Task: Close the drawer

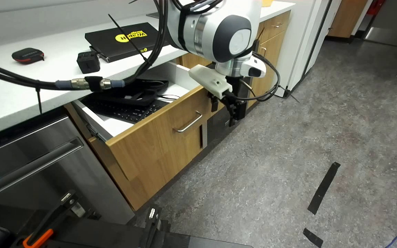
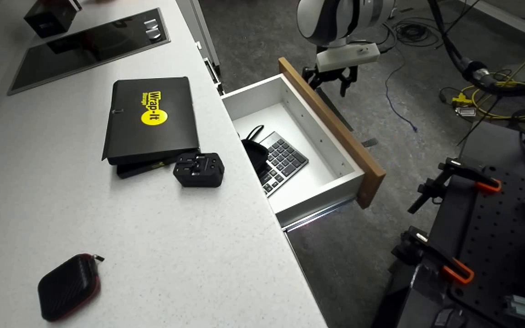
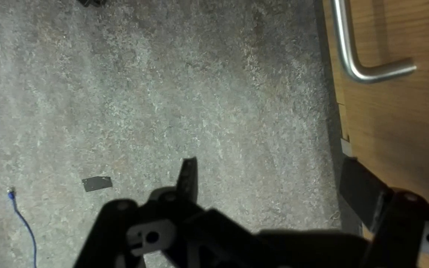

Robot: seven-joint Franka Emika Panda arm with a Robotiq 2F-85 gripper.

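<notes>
The end effector (image 3: 269, 163) gapes beside the open drawer (image 1: 146, 137); contact unclear.

A cooktop (image 2: 93, 49) set into the counter (image 2: 176, 255) marks this a kitchen.

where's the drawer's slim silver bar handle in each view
In an exterior view, the slim silver bar handle is at the picture's centre.
In an exterior view, it doesn't show; the oak-coloured wood drawer front faces away.
In the wrist view, the handle is at top right, cut off by the edge.
Shared landmark: the black two-fingered hand, in all three.
</notes>
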